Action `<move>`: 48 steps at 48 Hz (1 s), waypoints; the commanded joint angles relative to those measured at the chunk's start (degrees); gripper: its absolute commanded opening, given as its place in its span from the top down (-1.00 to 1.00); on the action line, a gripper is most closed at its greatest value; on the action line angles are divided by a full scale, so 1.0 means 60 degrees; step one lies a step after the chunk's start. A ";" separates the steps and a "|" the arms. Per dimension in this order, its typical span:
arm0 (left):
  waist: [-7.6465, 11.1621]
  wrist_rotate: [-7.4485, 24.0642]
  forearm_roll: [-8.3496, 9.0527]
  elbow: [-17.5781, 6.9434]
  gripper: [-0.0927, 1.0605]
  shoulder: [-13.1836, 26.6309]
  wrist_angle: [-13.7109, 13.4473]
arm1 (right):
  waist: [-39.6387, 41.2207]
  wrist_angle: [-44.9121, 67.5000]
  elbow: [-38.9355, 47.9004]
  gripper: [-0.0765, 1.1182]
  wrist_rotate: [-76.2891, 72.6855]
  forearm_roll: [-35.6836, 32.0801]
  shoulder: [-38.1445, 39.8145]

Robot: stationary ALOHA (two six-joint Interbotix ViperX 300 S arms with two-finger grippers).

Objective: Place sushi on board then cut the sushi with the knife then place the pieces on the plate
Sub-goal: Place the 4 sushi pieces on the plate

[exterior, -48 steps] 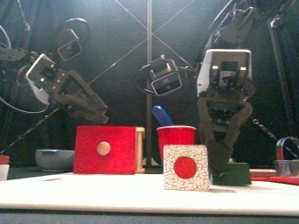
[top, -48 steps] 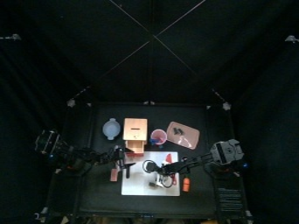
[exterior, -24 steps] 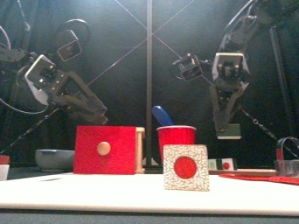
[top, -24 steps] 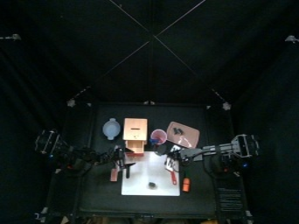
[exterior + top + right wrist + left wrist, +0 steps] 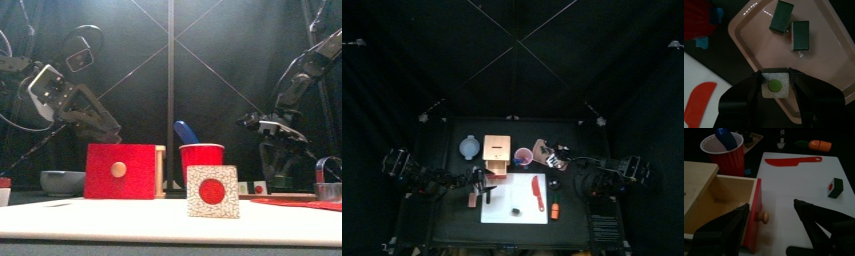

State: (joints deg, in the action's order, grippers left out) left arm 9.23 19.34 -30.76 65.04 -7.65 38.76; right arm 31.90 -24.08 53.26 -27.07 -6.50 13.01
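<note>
Now the right tool (image 5: 777, 81) pinches a sushi piece (image 5: 775, 87) over the tray (image 5: 827, 75), where two pieces (image 5: 783, 16) lie; the left tool (image 5: 774, 228) hangs spread beside the drawer (image 5: 754, 210).

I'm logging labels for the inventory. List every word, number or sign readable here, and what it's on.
None: no readable text in any view.
Plain, no print: cup, box, board, knife, tray.
The front sushi piece shows only a red dot, the piece in the right gripper a green dot; no letters.
</note>
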 commanded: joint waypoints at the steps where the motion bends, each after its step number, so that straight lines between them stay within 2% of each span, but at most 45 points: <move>1: -0.0029 0.0000 0.0000 -0.0117 -0.93 -0.0029 0.0029 | 0.0059 0.0117 -0.0352 -0.58 -0.0029 -0.0278 0.0132; 13: -0.0029 -0.0015 0.0000 -0.0103 -0.93 -0.0029 -0.0029 | -0.0249 -0.0161 -0.0454 -0.58 -0.0044 -0.0132 0.0410; 18: -0.0029 -0.0015 0.0000 -0.0132 -0.93 -0.0029 -0.0161 | -0.1978 -0.0176 -0.0557 -0.58 0.0176 0.0117 0.0835; 22: -0.0029 -0.0015 0.0000 -0.0161 -0.93 -0.0029 -0.0176 | -0.4087 -0.0029 -0.0879 -0.58 -0.0029 -0.0249 0.0894; 26: -0.0029 -0.0015 0.0000 -0.0220 -0.93 -0.0044 -0.0176 | -0.5786 -0.0117 -0.1567 -0.58 -0.0073 -0.0117 0.0278; 31: -0.0029 0.0000 0.0000 -0.0337 -0.93 -0.0029 -0.0176 | -0.6709 -0.0527 -0.2637 -0.58 -0.0044 0.0513 -0.0952; 35: -0.0029 0.0000 0.0015 -0.0410 -0.93 -0.0029 -0.0176 | -0.7178 -0.0981 -0.3662 -0.58 0.0088 0.0952 -0.2021; 40: -0.0029 0.0000 0.0000 -0.0425 -0.93 -0.0029 -0.0176 | -0.7646 -0.1831 -0.4951 -0.58 0.0132 0.0879 -0.3120; 48: -0.0029 0.0000 0.0000 -0.0425 -0.93 0.0000 -0.0176 | -0.7939 -0.2197 -0.5757 -0.58 0.0146 0.0923 -0.3633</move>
State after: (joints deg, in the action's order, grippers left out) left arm 9.14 19.25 -30.85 63.72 -7.47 37.44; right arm -15.56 -37.27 21.01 -26.28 -1.14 -9.76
